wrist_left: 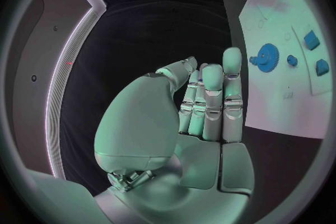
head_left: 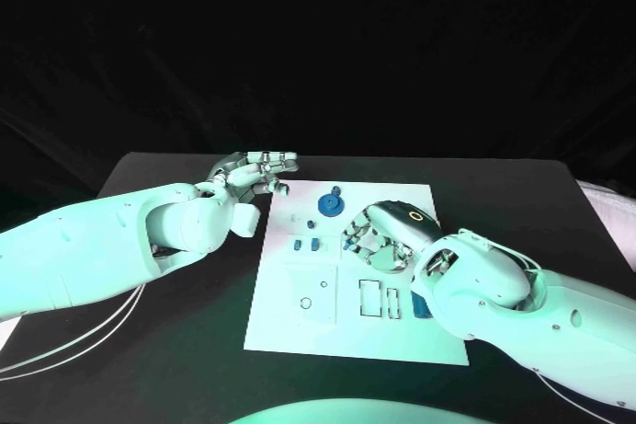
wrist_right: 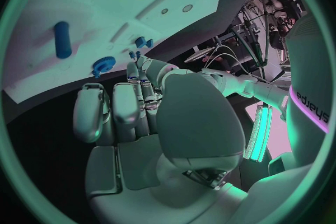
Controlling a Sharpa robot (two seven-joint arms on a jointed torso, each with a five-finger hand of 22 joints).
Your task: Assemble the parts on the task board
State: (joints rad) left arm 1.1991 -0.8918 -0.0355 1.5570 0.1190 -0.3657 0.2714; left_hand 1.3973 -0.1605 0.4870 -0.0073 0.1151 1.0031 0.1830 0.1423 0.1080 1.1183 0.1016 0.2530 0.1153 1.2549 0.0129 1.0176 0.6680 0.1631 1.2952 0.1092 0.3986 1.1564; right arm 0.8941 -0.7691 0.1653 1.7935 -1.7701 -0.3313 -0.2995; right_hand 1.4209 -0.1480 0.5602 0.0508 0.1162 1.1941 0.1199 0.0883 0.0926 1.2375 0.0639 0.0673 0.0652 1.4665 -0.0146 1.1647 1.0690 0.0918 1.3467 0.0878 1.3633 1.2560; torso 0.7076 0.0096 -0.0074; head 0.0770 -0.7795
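Beneath the right robot hand [head_left: 375, 233], closed on a small blue part, other small blue parts [head_left: 309, 246] could get knocked across the board [head_left: 332, 337].

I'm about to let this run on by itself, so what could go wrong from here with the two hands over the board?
1. The right hand hangs low over the task board among small blue parts; a sweep could knock the blue gear or nearby pieces.
2. The left hand sits at the board's far corner, holding nothing; reaching inward, it may collide with the right hand.

robot lab, black table [head_left: 159, 180], task board [head_left: 398, 337]
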